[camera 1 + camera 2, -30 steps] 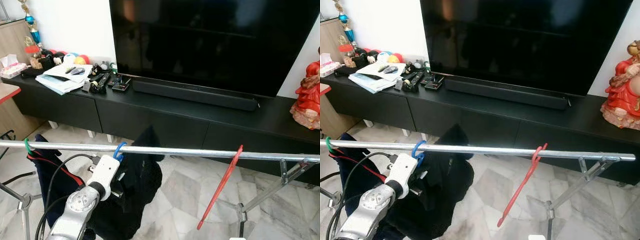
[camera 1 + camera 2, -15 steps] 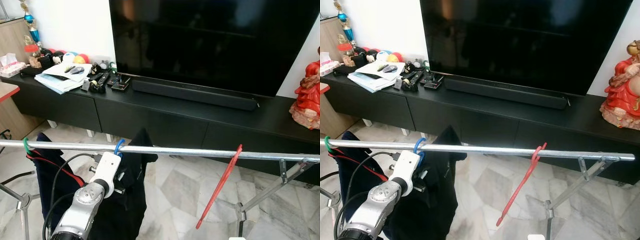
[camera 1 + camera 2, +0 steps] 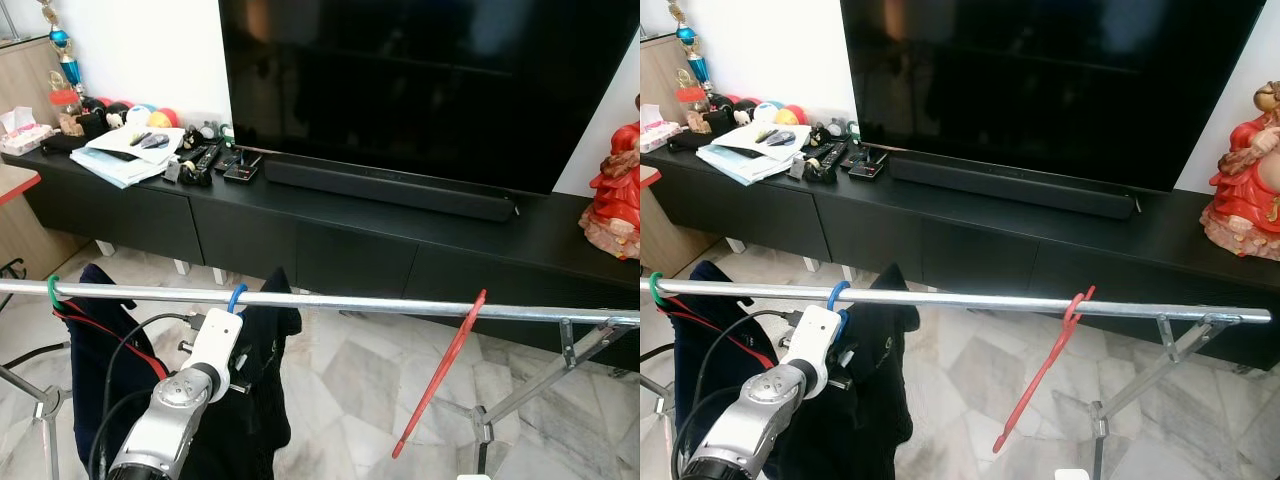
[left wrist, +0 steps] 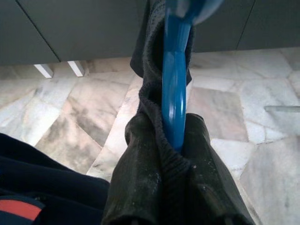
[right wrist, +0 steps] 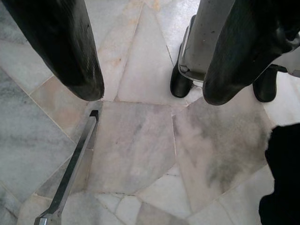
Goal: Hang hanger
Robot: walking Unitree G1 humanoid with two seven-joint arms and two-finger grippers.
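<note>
Left eye view takes in a big dark television (image 3: 420,80) on the wall above a long black cabinet (image 3: 330,225), with a black soundbar (image 3: 390,187) lying along the cabinet top under the screen. A pile of papers (image 3: 130,152), some remotes and coloured balls crowd the cabinet's left end, and a red figurine (image 3: 615,190) stands at its right end. The floor is pale marble tile (image 3: 350,380).

Across the foreground runs a silver rail (image 3: 330,301) of a drying rack. At its far left a green hook (image 3: 52,291) carries a dark navy garment (image 3: 100,370) with a red stripe. Just right of that, a blue hanger (image 3: 236,296) has its hook over the rail, and a black garment (image 3: 255,400) hangs down from it. Farther right, well apart from these, a red hanger (image 3: 440,375) dangles tilted from the rail with nothing on it.

My left gripper (image 4: 173,140) sits just under the rail at the blue hanger. From my left wrist I see both black fingers (image 4: 136,178) pressed together on the blue hanger's neck, with the knit collar of the black garment pinched in between them.

My right gripper (image 5: 150,89) hangs low, pointing at the marble floor, its two fingers (image 5: 61,47) spread apart with nothing between them; a grey rack leg and a thin metal bar (image 5: 70,173) lie below it.
</note>
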